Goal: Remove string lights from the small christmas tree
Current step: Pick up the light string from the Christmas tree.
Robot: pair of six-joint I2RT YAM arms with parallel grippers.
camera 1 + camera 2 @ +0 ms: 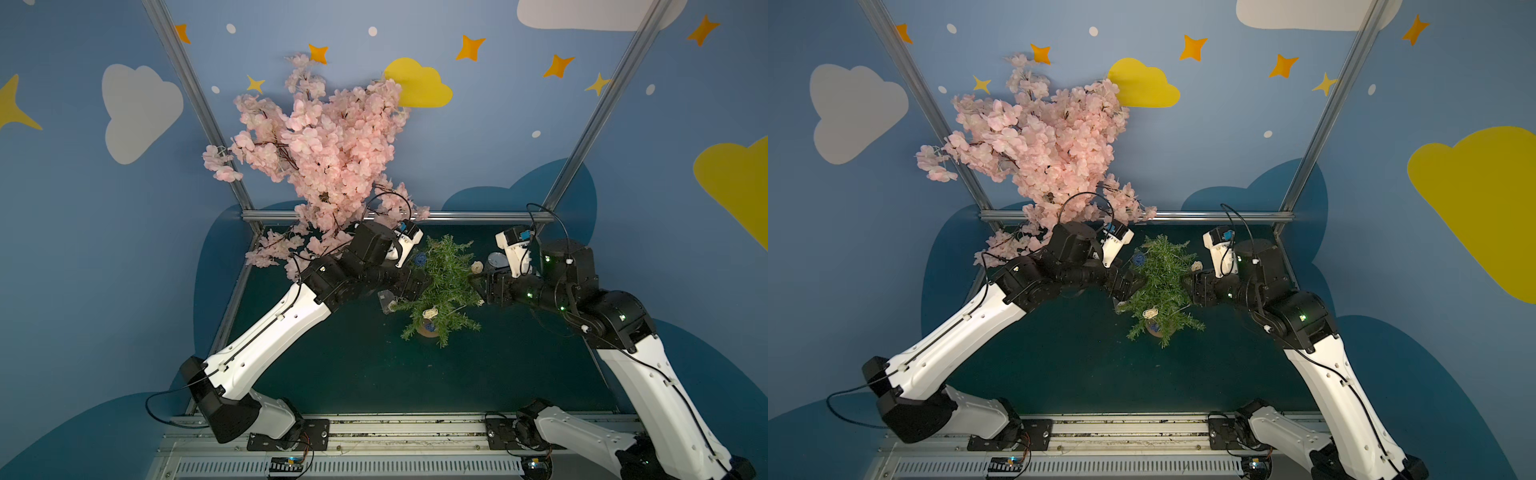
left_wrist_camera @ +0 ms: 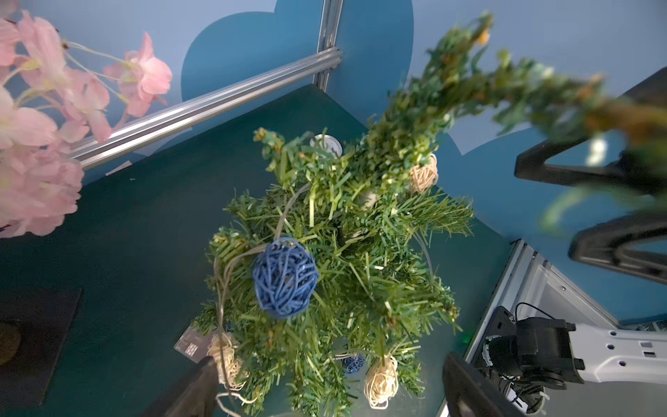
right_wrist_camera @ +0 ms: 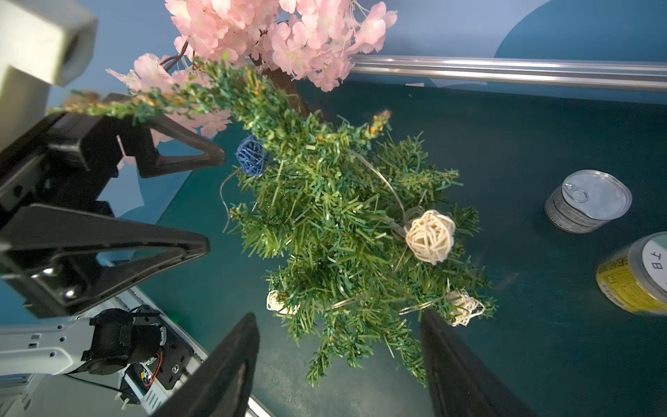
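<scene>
Beside the small christmas tree (image 1: 444, 282), left gripper (image 3: 216, 204) and right gripper (image 3: 341, 319) point inward.

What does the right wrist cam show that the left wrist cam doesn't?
Right wrist only: a yellow-labelled jar and the open left gripper. Left wrist only: the clear box on the string lights, and the right gripper. Both: the small christmas tree, blue ball, cream balls, pink blossom tree, and a pull-tab can, mostly hidden in the left wrist view.
</scene>
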